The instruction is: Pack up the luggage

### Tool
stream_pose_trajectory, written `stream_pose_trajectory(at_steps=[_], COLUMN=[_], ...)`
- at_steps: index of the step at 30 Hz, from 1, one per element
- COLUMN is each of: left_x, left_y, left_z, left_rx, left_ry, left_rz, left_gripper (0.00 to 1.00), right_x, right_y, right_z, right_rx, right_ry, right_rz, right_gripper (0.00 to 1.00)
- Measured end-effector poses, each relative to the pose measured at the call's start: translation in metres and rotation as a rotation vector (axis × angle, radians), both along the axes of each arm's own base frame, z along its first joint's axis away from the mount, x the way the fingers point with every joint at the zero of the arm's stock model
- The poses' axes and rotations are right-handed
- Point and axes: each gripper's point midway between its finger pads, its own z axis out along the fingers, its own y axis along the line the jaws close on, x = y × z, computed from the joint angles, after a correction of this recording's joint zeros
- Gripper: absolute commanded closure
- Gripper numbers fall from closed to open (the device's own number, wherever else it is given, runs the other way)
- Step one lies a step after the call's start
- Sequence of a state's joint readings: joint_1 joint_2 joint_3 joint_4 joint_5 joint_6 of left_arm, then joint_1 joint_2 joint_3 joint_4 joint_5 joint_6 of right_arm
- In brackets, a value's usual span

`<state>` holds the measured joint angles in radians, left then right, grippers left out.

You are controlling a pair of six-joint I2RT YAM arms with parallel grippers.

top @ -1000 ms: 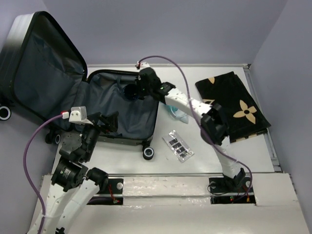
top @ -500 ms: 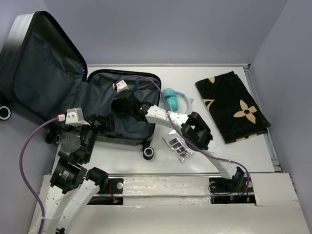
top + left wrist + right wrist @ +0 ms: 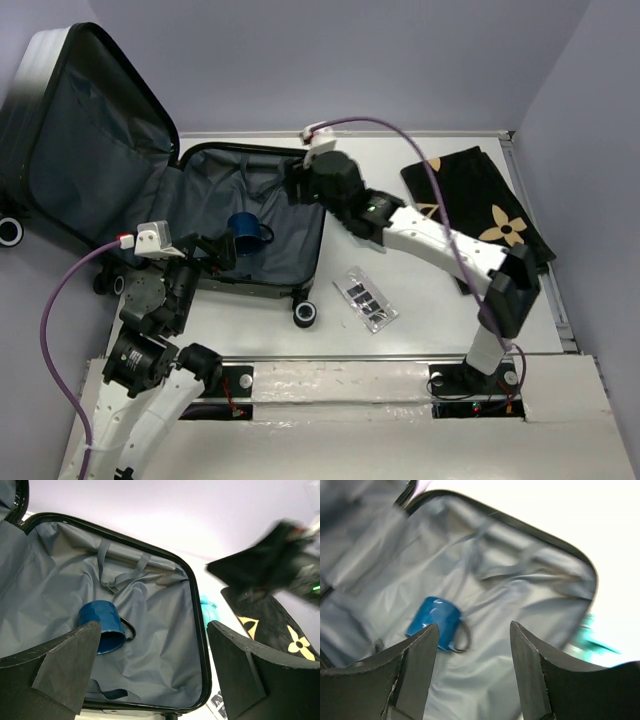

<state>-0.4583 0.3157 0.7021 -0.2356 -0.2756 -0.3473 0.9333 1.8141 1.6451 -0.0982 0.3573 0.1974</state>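
The right arm has risen since half a second ago, and the blue mug (image 3: 243, 232) that was at its fingertips then now lies free on the lining.

Nearest the bases, the left gripper (image 3: 154, 635) hovers at the near edge of the luggage (image 3: 290, 235). Its jaws are spread wide with nothing between them. At 3 o'clock from it, a black wheel (image 3: 305, 314) juts from the case's near corner. Further toward 3 o'clock a clear packet of small dark items (image 3: 365, 299) lies on the white table (image 3: 420, 330).

The luggage lies open at the 10 o'clock part of the table, with its lid (image 3: 85, 140) standing up at 10 o'clock against the wall. The mug rests on its side in the grey lining, handle toward 3 o'clock, touching neither gripper.

Farther back, the right gripper (image 3: 295, 188) hangs over the case's far right corner, at 1 o'clock from the mug. Its jaws are parted wide and empty. A teal object (image 3: 207, 611) sits just outside the case's right rim, mostly hidden. At 2 o'clock lies a folded black cloth with tan motifs (image 3: 500, 215), partly under the right arm.
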Motion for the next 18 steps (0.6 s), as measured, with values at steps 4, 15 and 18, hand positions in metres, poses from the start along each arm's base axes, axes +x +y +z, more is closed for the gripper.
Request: stream_pose_trajectory(at_steps=[4,15,18], left_x=[0.000,0.001,0.002], left_y=[-0.001,-0.007,-0.008], left_z=[0.000,-0.001,-0.003], left_rx=[0.000,0.005,0.007], left_ry=[0.000,0.007,0.013], left_rz=[-0.006,-0.031,-0.035], left_gripper=[0.01,0.01,0.01], right_x=[0.024,0.035,0.039], right_y=[-0.078,-0.267,-0.267], right_z=[0.009,-0.175,-0.200], right_rx=[0.059,-0.088,-0.089], right_ry=[0.049,0.511,0.567], right_rz=[-0.125,-0.547,-0.555], right_gripper=[0.22,0.30,0.37])
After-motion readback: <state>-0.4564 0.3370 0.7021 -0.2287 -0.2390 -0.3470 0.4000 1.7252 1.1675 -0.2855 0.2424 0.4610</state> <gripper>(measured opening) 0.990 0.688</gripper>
